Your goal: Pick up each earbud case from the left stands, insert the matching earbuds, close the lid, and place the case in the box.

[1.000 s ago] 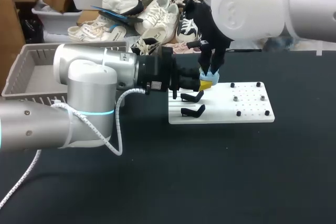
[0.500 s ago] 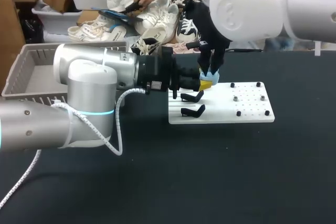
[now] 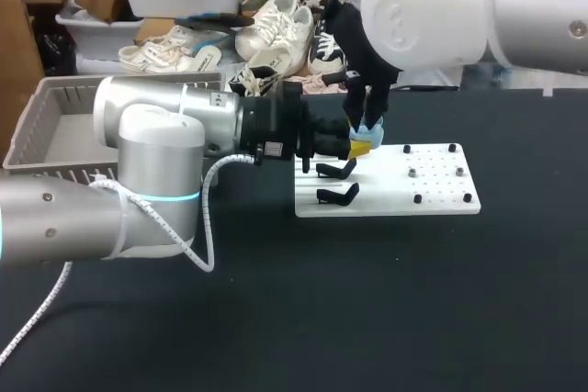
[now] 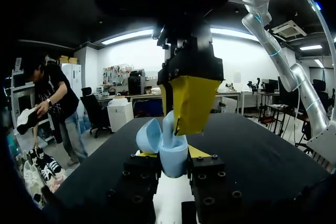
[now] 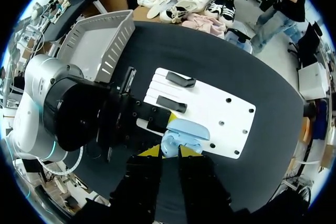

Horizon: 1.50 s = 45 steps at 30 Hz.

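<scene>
A light-blue earbud case (image 4: pixel 174 162) with its lid (image 4: pixel 148 135) open is held upright over the white stand board (image 3: pixel 432 199), and my left gripper (image 4: pixel 173 157) is shut on its body from both sides. My right gripper (image 4: pixel 190 106) hangs straight above the case, fingertips pointing down into its opening. It is shut on a light-blue earbud (image 4: pixel 168 125) whose lower end sits at the case's mouth. In the head view both grippers (image 3: pixel 360 146) (image 3: pixel 367 124) meet at the board's far left corner. From the right wrist view the open case (image 5: pixel 182 135) shows just ahead of my right gripper (image 5: pixel 169 153).
Two empty black stands (image 3: pixel 337 170) (image 3: pixel 338 195) sit on the board's left part, and several small black pegs (image 3: pixel 432 172) on its right part. A grey basket (image 3: pixel 55 126) stands at the table's far left, behind my left arm.
</scene>
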Motion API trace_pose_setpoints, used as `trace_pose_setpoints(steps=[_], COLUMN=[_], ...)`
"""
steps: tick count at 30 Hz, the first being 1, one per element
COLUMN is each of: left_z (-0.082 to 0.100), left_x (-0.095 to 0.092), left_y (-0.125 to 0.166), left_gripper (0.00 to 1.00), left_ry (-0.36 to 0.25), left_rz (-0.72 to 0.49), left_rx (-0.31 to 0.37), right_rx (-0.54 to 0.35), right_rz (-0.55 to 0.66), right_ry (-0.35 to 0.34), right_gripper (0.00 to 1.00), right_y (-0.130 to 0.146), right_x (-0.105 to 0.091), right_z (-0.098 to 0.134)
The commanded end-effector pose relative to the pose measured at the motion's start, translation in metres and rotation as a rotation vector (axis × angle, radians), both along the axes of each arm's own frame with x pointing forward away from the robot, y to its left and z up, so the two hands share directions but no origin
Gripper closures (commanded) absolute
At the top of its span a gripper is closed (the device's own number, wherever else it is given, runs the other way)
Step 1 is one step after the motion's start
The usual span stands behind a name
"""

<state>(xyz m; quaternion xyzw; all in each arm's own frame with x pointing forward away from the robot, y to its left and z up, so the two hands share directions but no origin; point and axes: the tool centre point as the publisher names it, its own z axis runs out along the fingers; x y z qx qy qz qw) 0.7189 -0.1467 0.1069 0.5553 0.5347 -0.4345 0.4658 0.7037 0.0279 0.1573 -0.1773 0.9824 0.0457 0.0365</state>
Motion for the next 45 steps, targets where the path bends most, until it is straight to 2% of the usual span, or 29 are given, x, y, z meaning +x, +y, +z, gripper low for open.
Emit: trace_pose_setpoints(steps=[1,28,32,45], left_z=[-0.0001,-0.0001,-0.0001,-0.0001], left_x=[-0.0010,-0.0010,-0.0010,-0.0010], left_y=[-0.0005,-0.0005,-0.0005,-0.0005], left_gripper=[1.00,1.00,1.00,1.00], left_ry=[-0.001,-0.001,-0.001,-0.001], left_rz=[0.003,0.003,0.003,0.003], left_rx=[-0.001,-0.001,-0.001,-0.001], right_rx=[-0.002,-0.007,-0.010,-0.011], right_rz=[-0.002,-0.010,-0.008,-0.014], right_ry=[0.007,0.021,0.020,0.018], right_gripper=[1.00,1.00,0.84,0.75], right_y=[-0.0009,-0.0036,-0.0040,-0.0053], right_x=[0.0032,0.0055,0.0049,0.0029], right_z=[-0.0019,-0.0090,-0.0085,-0.0075])
